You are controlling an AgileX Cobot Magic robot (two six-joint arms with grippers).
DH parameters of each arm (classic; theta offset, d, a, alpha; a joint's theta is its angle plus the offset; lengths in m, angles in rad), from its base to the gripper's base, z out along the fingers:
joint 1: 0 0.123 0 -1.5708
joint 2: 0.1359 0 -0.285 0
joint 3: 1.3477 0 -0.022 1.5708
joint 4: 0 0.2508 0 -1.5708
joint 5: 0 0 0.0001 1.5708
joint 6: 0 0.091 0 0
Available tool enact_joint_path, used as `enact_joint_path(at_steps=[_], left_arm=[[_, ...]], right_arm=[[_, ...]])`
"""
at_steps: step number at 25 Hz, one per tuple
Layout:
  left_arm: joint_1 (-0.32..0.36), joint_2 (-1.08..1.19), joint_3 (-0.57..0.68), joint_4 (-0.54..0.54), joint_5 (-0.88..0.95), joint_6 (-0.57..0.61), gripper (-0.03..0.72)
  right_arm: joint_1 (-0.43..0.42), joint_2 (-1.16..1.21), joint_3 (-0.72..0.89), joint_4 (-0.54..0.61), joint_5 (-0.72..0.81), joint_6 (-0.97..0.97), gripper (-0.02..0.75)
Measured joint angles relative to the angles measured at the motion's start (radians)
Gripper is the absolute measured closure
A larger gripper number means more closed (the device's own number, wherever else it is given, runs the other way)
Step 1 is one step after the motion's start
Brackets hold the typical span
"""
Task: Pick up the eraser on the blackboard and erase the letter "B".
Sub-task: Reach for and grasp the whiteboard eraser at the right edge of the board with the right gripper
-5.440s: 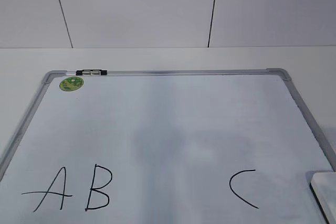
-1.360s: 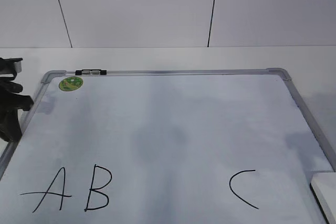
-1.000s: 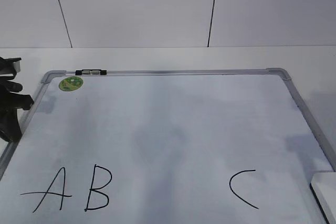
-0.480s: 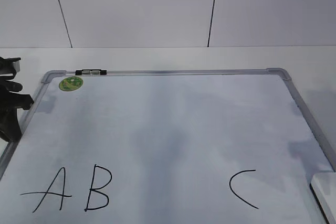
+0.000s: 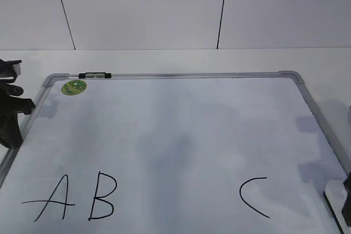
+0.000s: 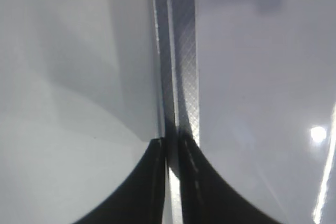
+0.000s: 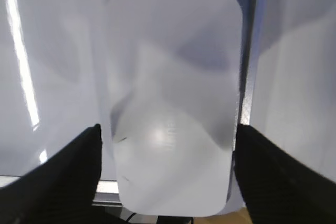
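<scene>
Blackboard (image 5: 181, 130) lying flat across most of the exterior view, grey frame running along its top and both sides. Round green sticker (image 5: 74, 87) in the board's upper left corner, with a small black-and-silver clip (image 5: 95, 75) on the top frame just right of it. Along the lower part of the frame, black letter "A" (image 5: 50, 198) at lower left, letter "B" (image 5: 103, 196) just to its right, intact, and letter "C" (image 5: 254, 197) well apart toward lower right.

Eraser (image 7: 173, 98) filling the centre of the right wrist view, white and flat, lying beside the board's frame; in the exterior view only a sliver at the bottom right corner. Right gripper (image 7: 168, 169) spread wide, one dark finger (image 7: 58, 174) at lower left and the other at lower right, straddling the eraser without visibly touching it.

Left gripper (image 6: 172, 169) at the bottom centre of its view, fingers pressed nearly together over the frame strip, holding nothing; seen at the left edge of the exterior view
</scene>
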Motion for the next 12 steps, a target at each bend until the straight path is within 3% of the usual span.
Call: enact_joint_path(at_steps=[12], left_arm=[[0.0, 0.0, 0.0, 0.0, 0.0, 0.0, 0.643]], right_arm=[[0.0, 0.0, 0.059, 0.004, -0.141, 0.003, 0.15]])
